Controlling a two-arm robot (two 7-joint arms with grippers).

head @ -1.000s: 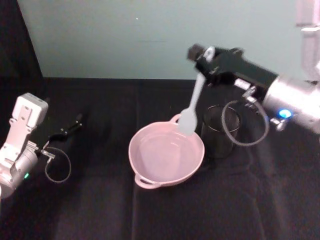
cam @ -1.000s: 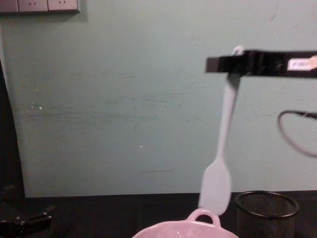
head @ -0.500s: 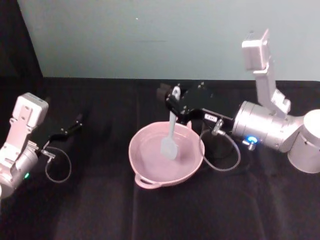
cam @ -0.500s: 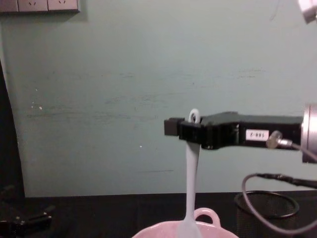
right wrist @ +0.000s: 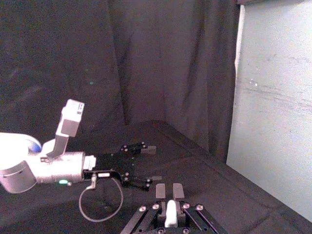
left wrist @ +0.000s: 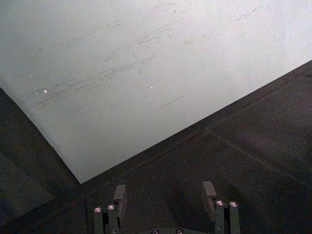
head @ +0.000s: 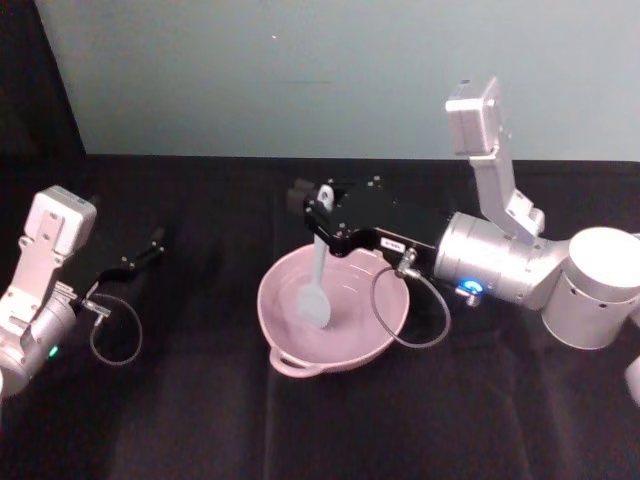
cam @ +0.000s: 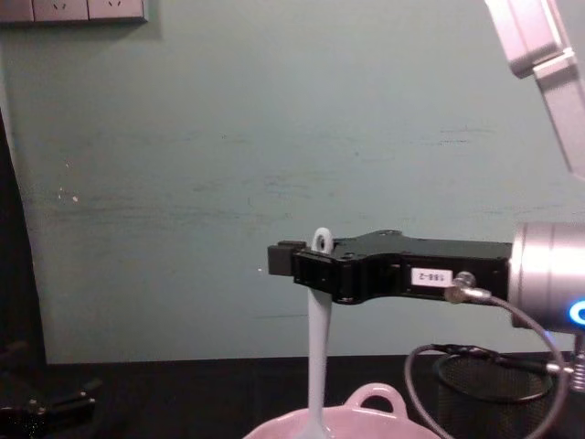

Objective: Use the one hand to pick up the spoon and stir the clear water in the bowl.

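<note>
The pale pink bowl [head: 283, 332] sits at the table's middle with clear water in it. My right gripper [head: 318, 205] hovers over the bowl's far rim, shut on the handle of the white spoon [head: 317, 295]. The spoon hangs almost straight down, its flat blade inside the bowl and in the water. The chest view shows the right gripper [cam: 306, 265] level, with the spoon [cam: 317, 366] dropping past the bowl's rim [cam: 375, 400]. The spoon's handle [right wrist: 170, 214] sits between the right gripper's fingers. My left gripper [head: 140, 257] is parked at the far left, open and holding nothing.
A black wire-mesh cup [cam: 503, 389] stands to the right of the bowl, partly behind a grey cable loop [head: 400, 315] that hangs from the right wrist. A black cloth [head: 200, 420] covers the table, and a pale green wall [head: 250, 70] rises behind it.
The right gripper has moved left and down with the spoon. The blade went from above the bowl's far rim into the water. The left arm has not moved.
</note>
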